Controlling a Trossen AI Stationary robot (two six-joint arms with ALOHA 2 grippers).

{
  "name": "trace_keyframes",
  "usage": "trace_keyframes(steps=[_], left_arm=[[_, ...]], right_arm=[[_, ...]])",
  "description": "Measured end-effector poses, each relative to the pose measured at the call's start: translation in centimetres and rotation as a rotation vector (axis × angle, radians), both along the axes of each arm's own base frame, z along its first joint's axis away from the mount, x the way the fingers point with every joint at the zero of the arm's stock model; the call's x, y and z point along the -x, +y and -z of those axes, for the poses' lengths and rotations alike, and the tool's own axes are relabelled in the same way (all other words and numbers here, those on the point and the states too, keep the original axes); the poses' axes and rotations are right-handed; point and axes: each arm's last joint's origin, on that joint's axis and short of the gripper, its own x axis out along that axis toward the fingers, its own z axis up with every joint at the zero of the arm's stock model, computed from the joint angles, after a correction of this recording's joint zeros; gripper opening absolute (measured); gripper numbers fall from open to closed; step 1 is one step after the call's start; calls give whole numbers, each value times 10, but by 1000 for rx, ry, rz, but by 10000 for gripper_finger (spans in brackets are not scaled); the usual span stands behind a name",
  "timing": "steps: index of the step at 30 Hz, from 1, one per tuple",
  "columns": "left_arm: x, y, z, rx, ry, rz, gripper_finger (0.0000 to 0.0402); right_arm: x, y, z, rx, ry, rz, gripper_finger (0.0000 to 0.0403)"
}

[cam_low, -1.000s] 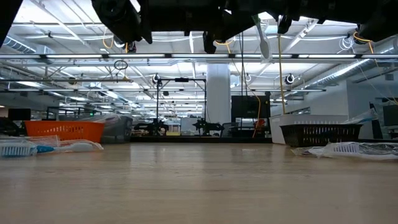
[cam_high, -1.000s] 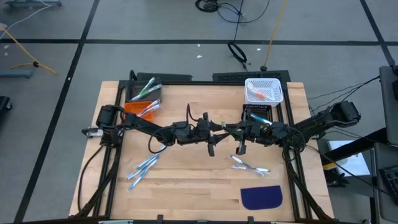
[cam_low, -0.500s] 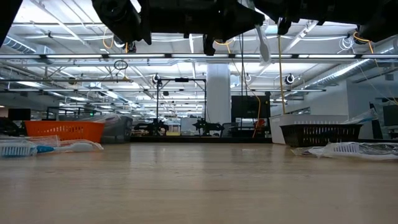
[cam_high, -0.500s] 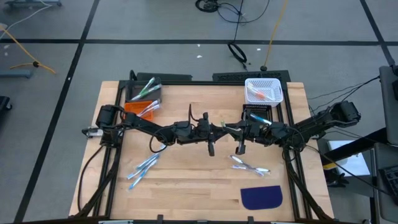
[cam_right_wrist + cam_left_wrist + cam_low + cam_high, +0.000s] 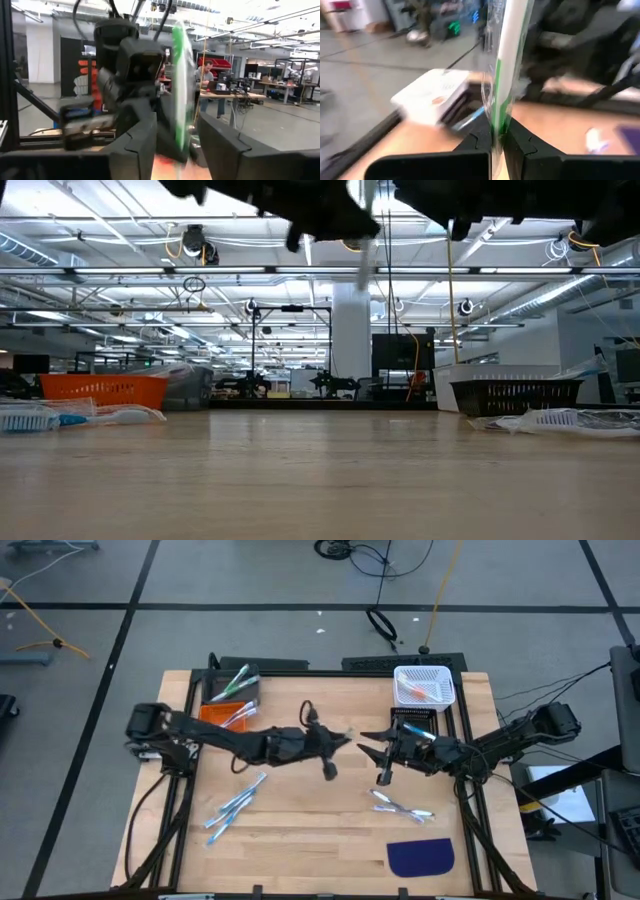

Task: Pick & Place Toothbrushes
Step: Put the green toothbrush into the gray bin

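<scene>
A white-and-green toothbrush hangs high over the table's middle, and my left gripper is shut on it. The low view shows the same toothbrush as a pale upright stick under the dark arms. My right gripper stands open just to the right of it, with its fingers apart on either side of the toothbrush and clear of it. Other toothbrushes lie flat on the table at the near left, and a few toothbrushes lie at the near right. My left gripper pinches the toothbrush near one end between its two fingers. The fingers come about level from the table's left and lie across the stick. The toothbrush stands about upright, lifted clear of the table.
An orange bin and a dark bin with toothbrushes stand at the far left. A white basket and a dark basket stand at the far right. A dark blue half-round mat lies at the near right.
My left gripper has drawn back toward the table's left edge with the white-and-green toothbrush. The toothbrush has come away from my right gripper, which has stayed in place. In the low view the toothbrush has shifted sideways and is still upright.
</scene>
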Motion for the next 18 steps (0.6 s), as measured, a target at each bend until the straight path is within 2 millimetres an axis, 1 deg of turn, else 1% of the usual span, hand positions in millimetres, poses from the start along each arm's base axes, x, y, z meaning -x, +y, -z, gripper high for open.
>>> trace_keyframes(steps=[4,7,12,15,18], left_arm=[[29,10,-20,-46,147,-129,9],[52,19,-30,-65,253,-227,9],[85,38,-39,-39,384,-360,9],[101,50,-41,-29,441,-442,9],[111,64,-41,-11,490,-507,9]], right_arm=[[0,1,2,-1,21,-5,151],[-1,1,4,2,37,-6,156],[-1,1,4,-21,40,-12,155],[-1,1,5,-19,49,-12,153],[-1,1,6,-18,53,-12,155]])
